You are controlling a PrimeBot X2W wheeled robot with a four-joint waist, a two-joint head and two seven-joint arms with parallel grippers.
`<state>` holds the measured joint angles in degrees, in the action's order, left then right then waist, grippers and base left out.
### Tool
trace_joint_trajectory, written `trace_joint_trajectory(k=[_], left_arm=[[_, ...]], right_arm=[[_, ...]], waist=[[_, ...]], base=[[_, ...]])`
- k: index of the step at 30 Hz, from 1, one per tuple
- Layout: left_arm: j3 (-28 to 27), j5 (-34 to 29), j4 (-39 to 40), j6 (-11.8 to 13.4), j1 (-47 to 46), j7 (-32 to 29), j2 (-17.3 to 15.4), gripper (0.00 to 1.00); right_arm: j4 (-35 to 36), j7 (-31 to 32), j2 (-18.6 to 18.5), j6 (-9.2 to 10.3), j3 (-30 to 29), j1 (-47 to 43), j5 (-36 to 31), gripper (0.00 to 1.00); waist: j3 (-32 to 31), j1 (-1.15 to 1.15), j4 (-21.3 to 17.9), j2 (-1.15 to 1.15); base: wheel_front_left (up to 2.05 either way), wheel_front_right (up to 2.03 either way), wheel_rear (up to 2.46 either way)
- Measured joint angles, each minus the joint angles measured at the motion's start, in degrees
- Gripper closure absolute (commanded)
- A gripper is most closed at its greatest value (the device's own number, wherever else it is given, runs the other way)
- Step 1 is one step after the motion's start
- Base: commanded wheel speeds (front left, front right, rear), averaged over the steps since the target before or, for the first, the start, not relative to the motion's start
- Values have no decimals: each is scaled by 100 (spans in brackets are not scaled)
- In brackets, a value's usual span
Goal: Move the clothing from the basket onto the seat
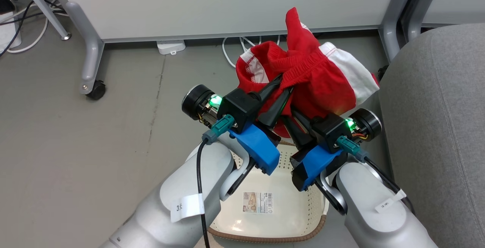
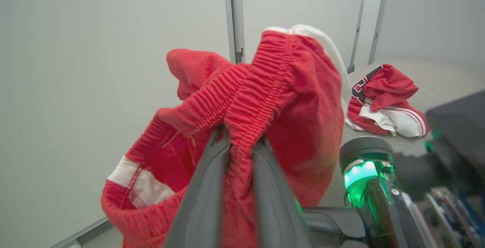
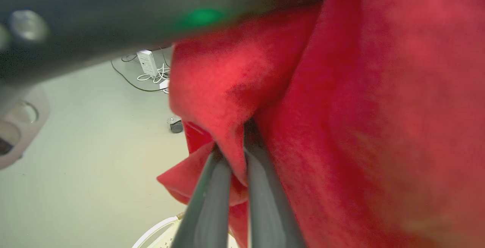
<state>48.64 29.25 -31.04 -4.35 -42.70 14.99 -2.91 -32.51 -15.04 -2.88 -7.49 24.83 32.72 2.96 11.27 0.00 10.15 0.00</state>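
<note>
Item 1. My left gripper [image 1: 286,84]: centre of the head view, fingers slanting toward the upper right. They are drawn in to a narrow gap and pinch the ribbed waistband of the shorts [image 1: 318,85]. In the left wrist view, red elastic is bunched between the two dark fingers [image 2: 218,153].

Item 2. My right gripper [image 1: 291,124]: just below and right of the first in the head view, fingertips buried in the lower red folds. In the right wrist view the fingers [image 3: 212,187] are pressed nearly together, with a fold of the same shorts nipped between them.

Item 3. Shorts: red with white side panels, held off the floor by both grippers. They sit in the upper centre of the head view, above the basket and left of the seat, touching neither.

Item 4. Top [image 2: 382,104]: red and white, crumpled. It lies on the seat at the right of the left wrist view.

Item 5. Basket [image 1: 265,237]: bottom centre of the head view, under my forearms. It is cream with a brown rim, and the label [image 1: 258,202] shows on its bare bottom.

Item 6. Seat [image 1: 435,107]: grey cushion down the right edge of the head view.

Item 7. Surroundings: a white panel [image 1: 227,5] on castors along the top, and a power strip [image 1: 171,46] with cables on the grey floor below it.
</note>
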Motion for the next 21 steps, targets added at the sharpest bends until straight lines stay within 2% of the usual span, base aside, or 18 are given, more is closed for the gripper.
trace_joint_trajectory(k=[15,16,17,21], left_arm=[[-21,-104,-19,3,-1,0,0,100],[-33,-118,-22,31,-2,0,0,64],[-52,-158,-23,52,-13,0,-1,0],[-88,-183,-4,76,-21,0,1,0]], right_arm=[[-16,0,0,0,68,2,91,100],[-14,0,0,0,74,2,92,100],[-5,0,0,0,82,2,104,100],[0,0,0,0,98,2,114,100]], waist=[[35,0,-20,0],[35,0,-20,0],[35,0,-21,0],[37,0,-28,0]], base=[[0,0,0],[0,0,0],[0,0,0],[0,0,0]])
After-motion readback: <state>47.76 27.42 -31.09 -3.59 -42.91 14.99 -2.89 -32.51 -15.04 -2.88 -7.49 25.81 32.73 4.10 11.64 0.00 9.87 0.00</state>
